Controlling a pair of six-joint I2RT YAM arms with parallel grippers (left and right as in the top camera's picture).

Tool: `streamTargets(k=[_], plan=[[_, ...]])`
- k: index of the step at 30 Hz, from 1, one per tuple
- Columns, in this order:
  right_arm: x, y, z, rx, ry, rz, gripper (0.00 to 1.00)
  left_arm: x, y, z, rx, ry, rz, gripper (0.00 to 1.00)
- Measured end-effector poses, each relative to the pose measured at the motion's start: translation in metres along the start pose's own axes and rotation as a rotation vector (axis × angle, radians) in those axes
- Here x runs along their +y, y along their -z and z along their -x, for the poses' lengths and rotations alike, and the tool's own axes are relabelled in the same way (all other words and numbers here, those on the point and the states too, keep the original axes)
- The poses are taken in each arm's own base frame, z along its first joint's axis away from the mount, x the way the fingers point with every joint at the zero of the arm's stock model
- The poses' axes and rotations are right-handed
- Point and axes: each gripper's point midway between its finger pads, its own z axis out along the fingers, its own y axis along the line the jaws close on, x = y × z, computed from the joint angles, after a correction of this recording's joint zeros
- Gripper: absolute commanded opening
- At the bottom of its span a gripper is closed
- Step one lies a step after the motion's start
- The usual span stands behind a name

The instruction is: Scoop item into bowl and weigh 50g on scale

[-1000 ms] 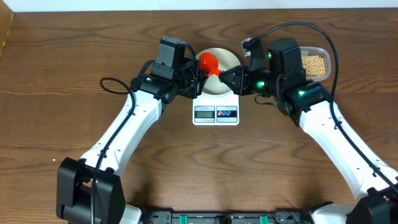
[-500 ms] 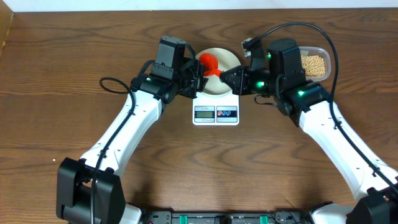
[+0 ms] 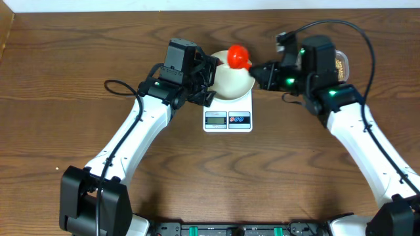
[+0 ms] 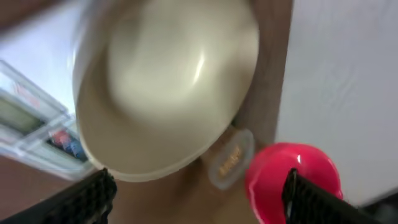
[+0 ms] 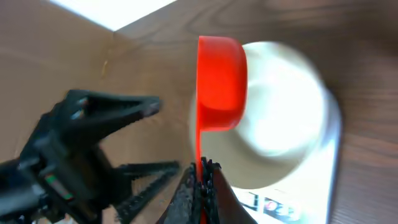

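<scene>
The white bowl [image 3: 231,81] stands on the scale [image 3: 228,117], its inside plain white in the left wrist view [image 4: 168,81]. My left gripper [image 3: 210,82] is open at the bowl's left side, its fingers [image 4: 87,199] apart and holding nothing. My right gripper [image 3: 258,71] is shut on the thin handle of a red scoop [image 3: 238,56], which hangs over the bowl's far right rim. From the right wrist, the scoop [image 5: 221,81] shows on edge above the bowl [image 5: 280,118]. The beans [image 3: 340,64] lie in a clear tub, mostly hidden behind the right arm.
The scale's display and its red and blue buttons face the front of the brown wooden table [image 3: 79,144]. The clear tub [image 4: 231,158] sits to the right of the bowl. A black cable [image 3: 121,88] loops beside the left arm. A white wall edges the far side.
The left gripper has opened at the bowl's left rim. The right arm has drawn back and to the right, carrying the red scoop from over the bowl's far left part to its far right rim.
</scene>
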Motion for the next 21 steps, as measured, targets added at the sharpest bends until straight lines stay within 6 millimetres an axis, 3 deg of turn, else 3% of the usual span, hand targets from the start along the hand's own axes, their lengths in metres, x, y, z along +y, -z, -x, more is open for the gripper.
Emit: streamTargets(k=[11,16,17,19,21], plan=[[-0.072,0.039,0.028,-0.072,-0.117,-0.139,0.01,0.0,0.002,0.024,-0.131,-0.752,0.051,0.79],[-0.083,0.05,0.03,-0.064,-0.096,-0.13,0.01,0.0,0.002,0.02,-0.111,-0.997,0.059,0.6],[-0.083,0.051,0.029,-0.059,-0.088,-0.126,0.01,-0.001,0.003,0.019,-0.104,-1.031,0.057,0.46],[-0.086,0.054,0.029,-0.056,-0.077,-0.124,0.01,0.0,0.006,0.015,-0.088,-1.097,0.057,0.28],[-0.088,0.056,0.03,-0.057,-0.068,-0.123,0.01,0.003,0.014,0.011,-0.07,-1.147,0.062,0.24]])
